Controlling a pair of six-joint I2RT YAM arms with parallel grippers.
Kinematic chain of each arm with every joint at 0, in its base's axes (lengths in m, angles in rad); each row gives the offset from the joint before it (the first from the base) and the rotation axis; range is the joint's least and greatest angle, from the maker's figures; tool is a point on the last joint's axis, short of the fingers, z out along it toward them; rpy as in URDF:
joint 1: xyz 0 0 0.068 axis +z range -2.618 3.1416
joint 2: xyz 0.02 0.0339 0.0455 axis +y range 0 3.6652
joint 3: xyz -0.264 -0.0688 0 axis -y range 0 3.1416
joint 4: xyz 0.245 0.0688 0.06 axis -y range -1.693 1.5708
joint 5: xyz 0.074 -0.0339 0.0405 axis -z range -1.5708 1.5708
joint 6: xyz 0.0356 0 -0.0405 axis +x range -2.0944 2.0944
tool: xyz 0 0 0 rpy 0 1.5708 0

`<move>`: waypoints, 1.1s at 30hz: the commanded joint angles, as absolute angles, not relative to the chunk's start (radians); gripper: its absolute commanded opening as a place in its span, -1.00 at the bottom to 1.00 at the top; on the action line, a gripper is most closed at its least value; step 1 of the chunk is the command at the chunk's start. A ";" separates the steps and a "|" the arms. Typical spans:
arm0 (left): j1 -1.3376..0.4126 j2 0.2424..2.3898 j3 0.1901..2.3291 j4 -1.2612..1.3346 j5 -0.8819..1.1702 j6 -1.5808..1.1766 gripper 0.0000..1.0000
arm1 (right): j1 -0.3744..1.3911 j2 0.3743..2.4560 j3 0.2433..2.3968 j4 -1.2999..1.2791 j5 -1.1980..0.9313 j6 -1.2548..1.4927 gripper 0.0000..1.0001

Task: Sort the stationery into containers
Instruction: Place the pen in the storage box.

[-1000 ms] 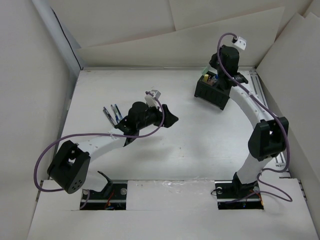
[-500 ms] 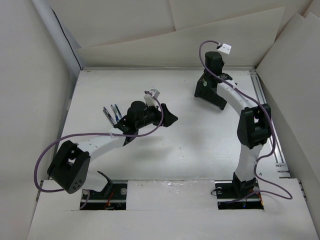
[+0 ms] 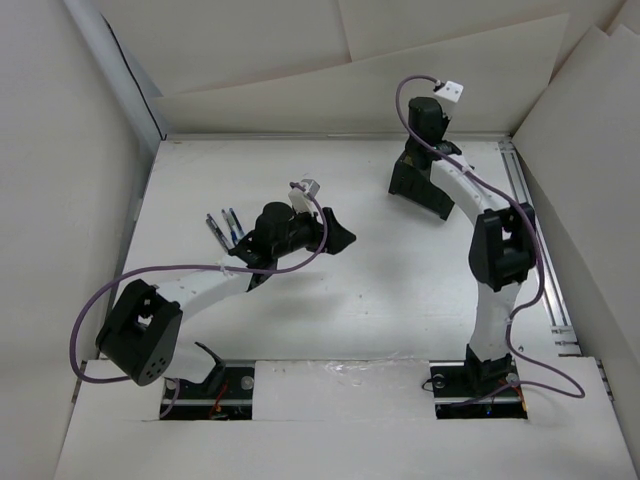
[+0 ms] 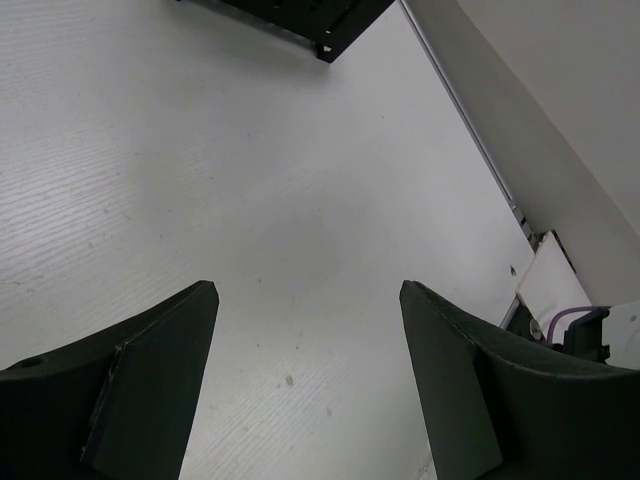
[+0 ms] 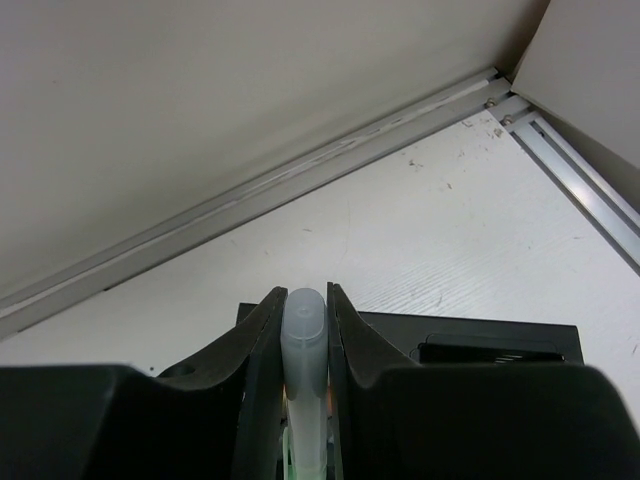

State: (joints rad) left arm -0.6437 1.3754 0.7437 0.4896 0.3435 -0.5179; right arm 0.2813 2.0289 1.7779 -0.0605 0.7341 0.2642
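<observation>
My right gripper (image 5: 303, 295) is shut on a slim marker with a translucent whitish cap (image 5: 303, 335), held upright between the fingers. It hangs right over the black two-compartment box (image 5: 480, 335), which stands at the far right of the table (image 3: 418, 192). In the top view the right gripper (image 3: 432, 127) covers the box's inside. Several loose pens (image 3: 225, 228) with blue and black bodies lie at the left of the table. My left gripper (image 3: 338, 235) is open and empty above the middle of the table, its fingers (image 4: 150, 380) spread over bare surface.
White walls enclose the table on the far and both side edges. A metal rail (image 3: 535, 240) runs along the right edge. A corner of the black box (image 4: 300, 20) shows at the top of the left wrist view.
My right arm has turned and come down, bringing the gripper with the marker over the box and hiding its contents. The left arm has not moved.
</observation>
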 commanded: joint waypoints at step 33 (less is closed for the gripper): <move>-0.621 1.299 0.738 0.339 -0.032 -0.551 0.37 | 0.405 1.896 1.559 0.040 0.896 0.408 0.38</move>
